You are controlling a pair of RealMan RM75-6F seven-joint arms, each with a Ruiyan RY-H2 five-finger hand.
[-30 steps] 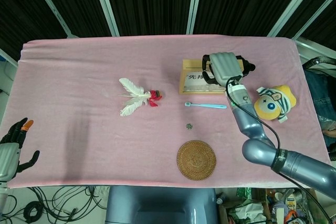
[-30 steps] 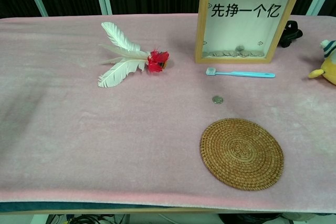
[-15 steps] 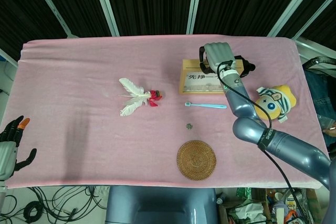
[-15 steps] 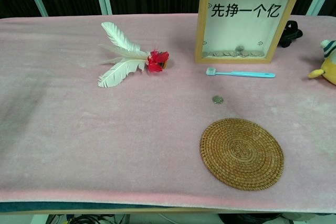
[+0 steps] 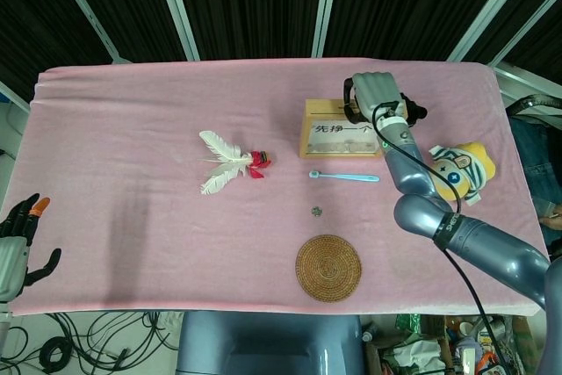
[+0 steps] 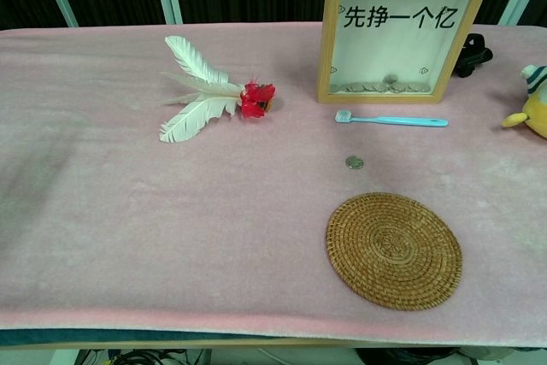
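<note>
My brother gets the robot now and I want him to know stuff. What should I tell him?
Right hand: fingers curled, over the top of the box; whether it holds anything cannot be told.
Left hand: open, holding nothing, off the table's near-left edge.
Done: some coins lie inside the box.
Left: perhaps the loose coin, which lies on the cloth between the toothbrush and the mat.
</note>
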